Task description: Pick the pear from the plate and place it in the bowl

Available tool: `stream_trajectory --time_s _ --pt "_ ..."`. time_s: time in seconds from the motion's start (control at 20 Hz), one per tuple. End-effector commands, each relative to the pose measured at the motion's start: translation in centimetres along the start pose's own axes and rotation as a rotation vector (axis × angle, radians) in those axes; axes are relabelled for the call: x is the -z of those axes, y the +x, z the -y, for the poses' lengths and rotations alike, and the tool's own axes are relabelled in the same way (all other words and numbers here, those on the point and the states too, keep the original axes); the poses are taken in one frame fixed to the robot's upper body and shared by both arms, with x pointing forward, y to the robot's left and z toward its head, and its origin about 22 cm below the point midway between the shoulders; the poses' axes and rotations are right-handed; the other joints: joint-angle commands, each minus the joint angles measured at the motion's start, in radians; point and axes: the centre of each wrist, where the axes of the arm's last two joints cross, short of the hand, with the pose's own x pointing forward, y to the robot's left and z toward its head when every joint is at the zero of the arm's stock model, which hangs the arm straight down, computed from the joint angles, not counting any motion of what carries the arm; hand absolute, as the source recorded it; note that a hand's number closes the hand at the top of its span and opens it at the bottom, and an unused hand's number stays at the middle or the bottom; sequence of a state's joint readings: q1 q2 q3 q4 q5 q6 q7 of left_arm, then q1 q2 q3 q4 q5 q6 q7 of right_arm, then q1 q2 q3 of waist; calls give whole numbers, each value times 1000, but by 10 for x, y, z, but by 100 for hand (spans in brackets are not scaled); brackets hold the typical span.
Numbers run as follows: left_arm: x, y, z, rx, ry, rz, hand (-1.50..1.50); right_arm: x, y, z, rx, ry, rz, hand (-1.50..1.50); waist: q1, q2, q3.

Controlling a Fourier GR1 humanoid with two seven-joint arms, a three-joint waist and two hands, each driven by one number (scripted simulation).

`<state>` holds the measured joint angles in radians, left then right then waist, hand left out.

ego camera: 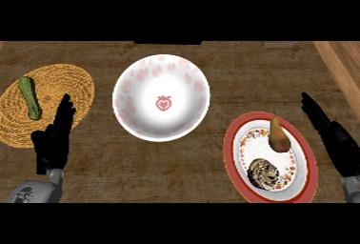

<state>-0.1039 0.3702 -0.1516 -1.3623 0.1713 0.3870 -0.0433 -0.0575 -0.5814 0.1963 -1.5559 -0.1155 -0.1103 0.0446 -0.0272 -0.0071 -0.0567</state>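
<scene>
- Progress: the task is judged not yet begun. The pear (277, 136) lies on the red-rimmed plate (229, 150), and the bowl (162, 71) holds nothing.
- Left to do: the reach, the grasp, the lift, the carry to the bowl and the release.
- Position of the pear: on the upper part of the plate, stem end pointing away from the robot. A round brown item (265, 172) shares the plate, nearer the robot and apart from the pear.
- Right robot hand (336, 140): at the right edge of the view, fingers straight and pointing up, holding nothing. It is beside the plate's right rim and not touching it. The pear is to its left and near it, with nothing between them.
- Left robot hand (53, 145): at the lower left, fingers straight and released, over the edge of a woven mat (67, 78). It is well apart from the pear, with the bowl between them.
- Bowl: on the tabletop (267, 71), up and to the left of the plate, close beside it.
- Other item: a cucumber (30, 97) lies on the mat and is no part of the task.
- Judgement: the right robot hand is the better placed for the pick.
</scene>
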Motion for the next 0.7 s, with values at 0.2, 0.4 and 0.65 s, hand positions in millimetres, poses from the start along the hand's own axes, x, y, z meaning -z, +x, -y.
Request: stream_trajectory --time_s 0.2,0.4,0.65 --pt "30 69 3 -82 -77 275 0 29 69 -82 481 468 186 -150 109 16 61" --pt "43 85 -44 -146 -51 284 0 50 93 -63 167 100 208 -150 50 6 55" --pt "40 77 -58 -150 -62 258 0 21 90 -44 66 221 286 -150 24 5 57"
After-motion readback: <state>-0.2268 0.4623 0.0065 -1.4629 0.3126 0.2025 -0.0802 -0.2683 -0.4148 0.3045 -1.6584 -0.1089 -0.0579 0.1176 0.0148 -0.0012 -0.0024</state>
